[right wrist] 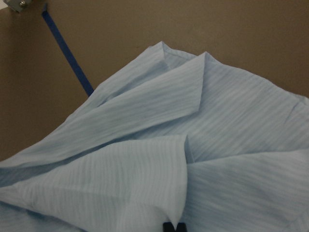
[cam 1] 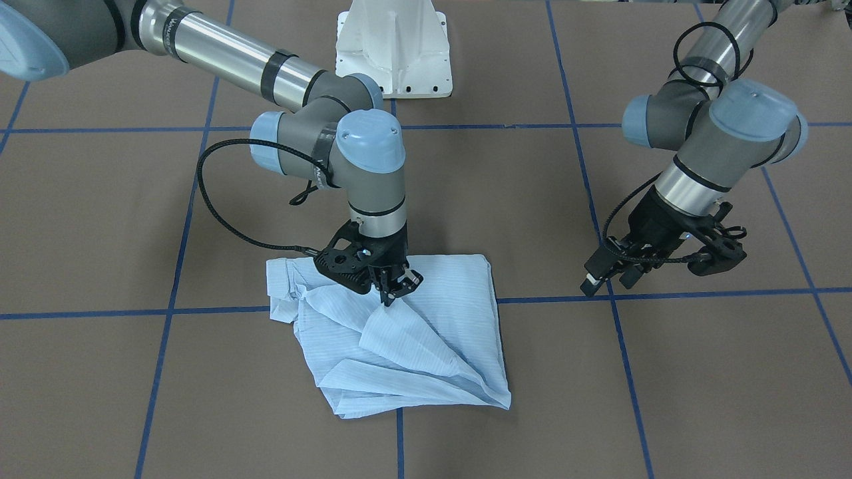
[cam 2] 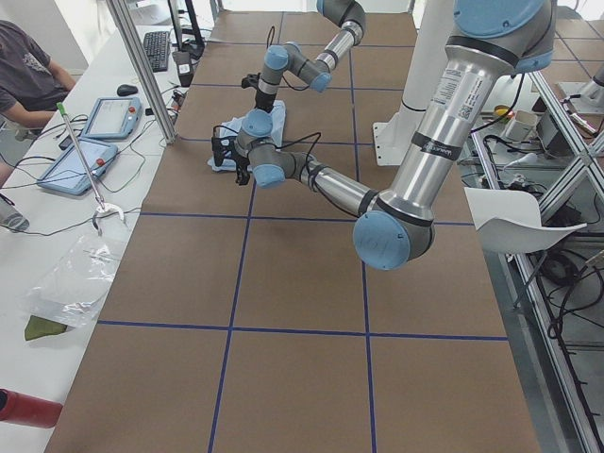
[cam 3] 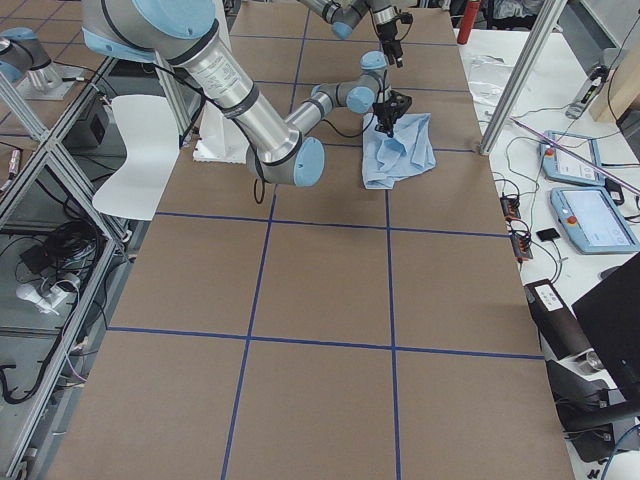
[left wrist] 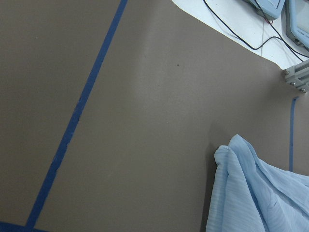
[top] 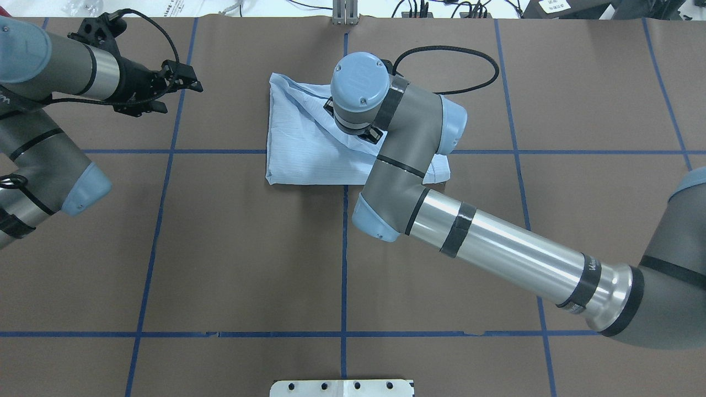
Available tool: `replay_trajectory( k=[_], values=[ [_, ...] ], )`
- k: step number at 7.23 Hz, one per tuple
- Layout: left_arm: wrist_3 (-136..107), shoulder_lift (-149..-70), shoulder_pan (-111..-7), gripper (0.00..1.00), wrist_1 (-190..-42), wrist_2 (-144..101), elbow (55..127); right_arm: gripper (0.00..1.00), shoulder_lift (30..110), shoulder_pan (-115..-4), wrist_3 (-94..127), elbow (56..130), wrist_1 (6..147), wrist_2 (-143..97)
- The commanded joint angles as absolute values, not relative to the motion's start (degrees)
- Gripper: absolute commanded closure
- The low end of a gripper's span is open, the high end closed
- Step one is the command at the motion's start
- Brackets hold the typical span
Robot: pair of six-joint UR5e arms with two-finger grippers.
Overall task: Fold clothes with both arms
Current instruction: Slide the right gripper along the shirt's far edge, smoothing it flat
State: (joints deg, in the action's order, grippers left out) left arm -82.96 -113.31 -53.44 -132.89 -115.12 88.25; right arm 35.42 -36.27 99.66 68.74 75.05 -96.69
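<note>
The pale-blue striped shirt (cam 1: 426, 346) lies loosely folded into a rough square near the table's middle. It also shows in the overhead view (top: 300, 149) and the exterior right view (cam 3: 405, 150). My right gripper (cam 1: 397, 287) stands on its robot-side half, shut on a pinch of fabric that rises into a small peak. In the right wrist view the dark fingertips (right wrist: 173, 226) meet over the cloth (right wrist: 159, 145). My left gripper (cam 1: 609, 279) hangs open above bare table, well off to the shirt's side (top: 190, 80). The left wrist view catches only a corner of the shirt (left wrist: 256, 193).
The white pedestal base (cam 1: 393, 50) stands behind the shirt. Blue tape lines (cam 1: 399, 439) grid the brown table. A seated person (cam 2: 28, 75) and tablets (cam 2: 80, 160) are at a side bench beyond the table's far edge.
</note>
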Motion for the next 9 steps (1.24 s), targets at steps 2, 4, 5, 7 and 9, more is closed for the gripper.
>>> replay_trajectory(
  k=[2, 4, 5, 7, 9],
  values=[
    [-84.9, -113.5, -53.4, 0.0, -132.9, -115.0, 88.3, 1.0, 31.2, -40.3, 92.7, 61.2, 74.5, -98.2],
    [-85.6, -113.3, -53.4, 0.0, -132.9, -115.0, 88.3, 1.0, 27.6, -43.4, 87.8, 53.3, 71.0, -99.7],
    [-86.3, -113.4, -53.4, 0.0, -133.0, -115.0, 88.4, 1.0, 27.7, -43.4, 86.8, 49.7, 67.4, -99.7],
    [-86.2, -113.2, -53.4, 0.0, -133.0, -115.0, 88.3, 1.0, 27.8, -43.3, 85.5, 48.0, 66.2, -99.7],
    [-86.1, -113.2, -53.4, 0.0, -133.0, -115.0, 88.2, 0.73, 27.6, -43.3, 83.7, 46.7, 65.4, -99.7]
  ],
)
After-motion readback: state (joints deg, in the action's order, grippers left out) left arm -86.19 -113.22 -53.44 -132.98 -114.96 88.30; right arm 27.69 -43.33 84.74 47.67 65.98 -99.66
